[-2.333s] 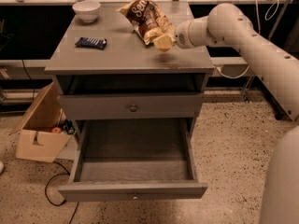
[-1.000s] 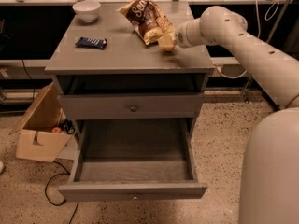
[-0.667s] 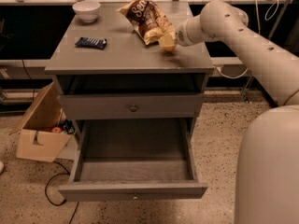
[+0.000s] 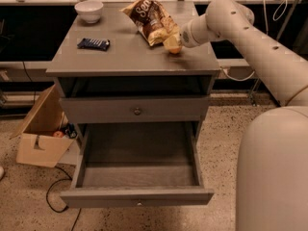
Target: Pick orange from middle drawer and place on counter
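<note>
a speckled terrazzo floor (image 4: 221, 143) runs under a grey cabinet whose flat, matte counter (image 4: 120, 57) overhangs slightly at the edge. the white, smooth-shelled arm (image 4: 250, 37) reaches in from the right so that the gripper (image 4: 173, 43) sits low over the counter's right side, just beside the crinkled chip bag (image 4: 151, 18). the orange (image 4: 175, 49), small, round and smooth, shows at the gripper's tip, at or just above the surface; whether the gripper is clamped on it or has let go cannot be told. this looks like the placing step, with the fruit brought to a bare patch where it can rest without rolling into the bag. the middle drawer (image 4: 137, 196), wide, shallow and wooden, stands pulled out with nothing visible inside, which fits the fruit having left it. the drawer front above (image 4: 137, 110) is closed, with a small round knob. a white bowl (image 4: 89, 9) and a dark wrapped bar (image 4: 94, 44) sit well apart on the left, and a cardboard box (image 4: 41, 138) stands on the floor.
</note>
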`<action>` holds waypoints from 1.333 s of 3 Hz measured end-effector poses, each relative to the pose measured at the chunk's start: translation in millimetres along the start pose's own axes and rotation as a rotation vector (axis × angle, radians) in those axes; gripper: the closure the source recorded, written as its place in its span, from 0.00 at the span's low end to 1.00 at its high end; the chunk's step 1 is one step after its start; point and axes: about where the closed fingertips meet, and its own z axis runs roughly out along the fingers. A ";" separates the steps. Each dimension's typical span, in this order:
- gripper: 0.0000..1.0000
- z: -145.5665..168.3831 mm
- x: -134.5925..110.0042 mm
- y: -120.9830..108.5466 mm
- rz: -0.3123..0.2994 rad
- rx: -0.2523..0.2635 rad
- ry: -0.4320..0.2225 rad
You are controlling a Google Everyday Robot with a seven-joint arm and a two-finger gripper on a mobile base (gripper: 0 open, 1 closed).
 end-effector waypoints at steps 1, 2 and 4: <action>0.11 -1.0 -0.4 -0.1 0.005 -0.011 -0.005; 0.00 -3.1 -3.8 0.3 0.001 -0.018 -0.004; 0.00 -66.9 -21.2 -12.3 0.007 0.028 -0.117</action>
